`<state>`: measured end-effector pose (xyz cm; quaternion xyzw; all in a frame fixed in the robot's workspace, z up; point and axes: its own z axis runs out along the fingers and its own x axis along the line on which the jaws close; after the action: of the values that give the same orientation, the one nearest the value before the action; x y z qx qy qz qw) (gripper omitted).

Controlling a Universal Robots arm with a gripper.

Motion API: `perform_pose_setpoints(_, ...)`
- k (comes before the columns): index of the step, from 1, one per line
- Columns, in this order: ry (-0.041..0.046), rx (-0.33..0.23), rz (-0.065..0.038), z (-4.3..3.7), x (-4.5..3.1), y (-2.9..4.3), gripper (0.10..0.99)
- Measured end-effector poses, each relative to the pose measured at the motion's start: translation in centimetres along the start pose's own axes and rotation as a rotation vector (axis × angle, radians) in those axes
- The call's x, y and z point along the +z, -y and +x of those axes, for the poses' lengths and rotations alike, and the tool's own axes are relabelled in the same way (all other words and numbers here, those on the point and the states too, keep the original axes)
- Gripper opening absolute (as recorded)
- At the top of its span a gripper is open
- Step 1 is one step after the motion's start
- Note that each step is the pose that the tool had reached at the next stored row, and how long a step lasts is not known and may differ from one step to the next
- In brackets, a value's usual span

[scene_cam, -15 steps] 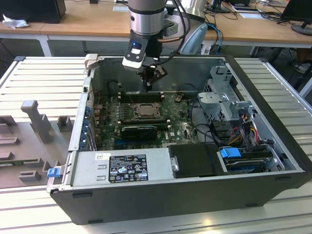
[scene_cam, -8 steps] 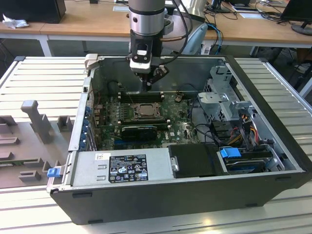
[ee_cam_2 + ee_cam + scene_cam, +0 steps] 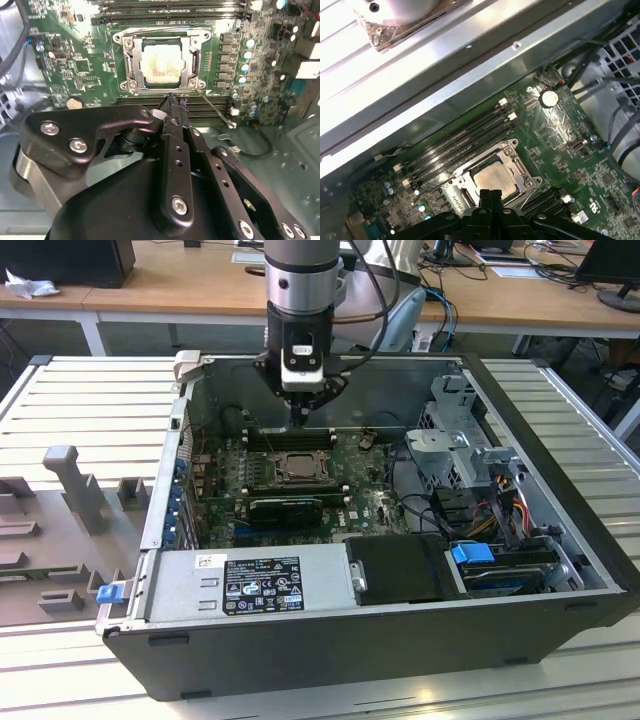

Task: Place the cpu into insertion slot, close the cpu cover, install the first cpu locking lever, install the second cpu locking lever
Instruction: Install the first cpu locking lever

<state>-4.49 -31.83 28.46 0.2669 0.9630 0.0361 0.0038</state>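
Fingers pressed together on nothing, the black gripper (image 3: 172, 101) hangs beside the grey metal cpu cover (image 3: 165, 36), which lies shut over the pale square cpu (image 3: 161, 65). The thin wire locking lever (image 3: 215, 107) likely wants steady, even pressure.

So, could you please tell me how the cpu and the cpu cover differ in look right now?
The cpu is a solid pale beige square; the cpu cover is a grey metal frame with a large window. The cpu sits inside, showing through that window; the cpu cover lies around and over its edges. Both are square and seem to lie flat.
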Motion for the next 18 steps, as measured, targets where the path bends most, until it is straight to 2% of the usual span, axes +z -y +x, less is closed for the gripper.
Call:
perform_pose_setpoints(12,-0.0142,-0.198,0.002,0.0,0.01,0.0,0.106)
perform_pose_setpoints(16,-0.0233,-0.325,0.004,0.0,0.01,0.0,0.106)
perform_pose_setpoints(18,-0.026,-0.362,0.004,0.0,0.02,0.0,0.106)
